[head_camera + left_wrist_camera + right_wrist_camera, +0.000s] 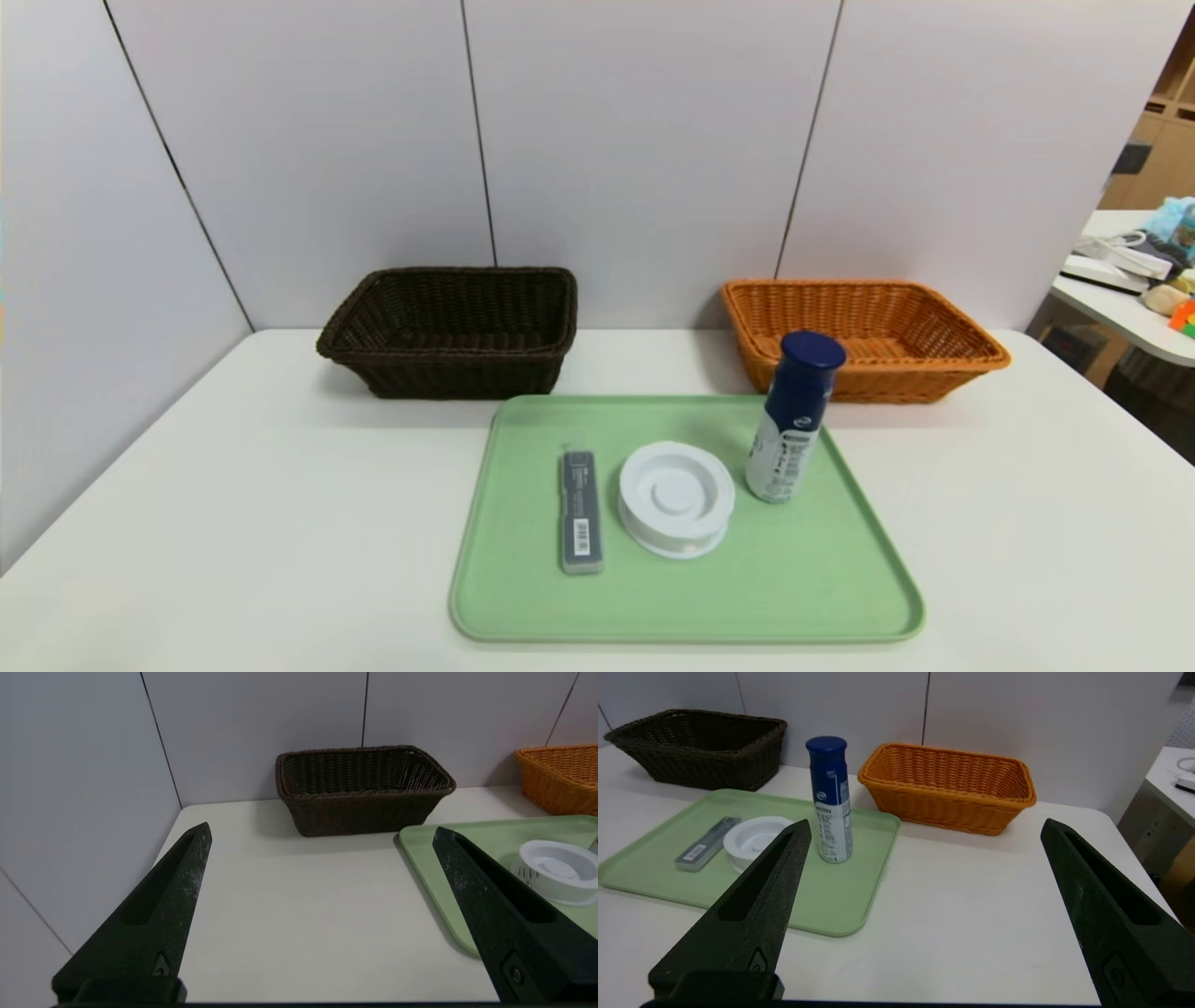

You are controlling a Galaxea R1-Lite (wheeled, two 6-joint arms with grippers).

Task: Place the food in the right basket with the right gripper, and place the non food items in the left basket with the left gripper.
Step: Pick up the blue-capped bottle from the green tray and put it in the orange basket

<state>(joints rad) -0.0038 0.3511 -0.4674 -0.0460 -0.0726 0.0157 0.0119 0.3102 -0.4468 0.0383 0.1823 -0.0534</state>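
Awaiting sorting, bottle [794,420], grey case [580,511] and white round container [676,498] all stood on green tray [747,607] on desk [233,523]; dark basket [453,329] and orange basket [864,336] held nothing. No step done. Head view showed neither arm; wrist views alone showed left claw [322,833] and right claw [927,826], both wide, holding nothing, above desk short of tray.

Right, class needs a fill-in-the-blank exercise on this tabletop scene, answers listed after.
1. The bottle stands upright on the green ____.
2. The round white container lies between the bottle and the grey ____.
3. Both the dark brown basket and the orange basket hold ____.
4. The left gripper and right gripper are both ____.

Missing words: tray; case; nothing; open
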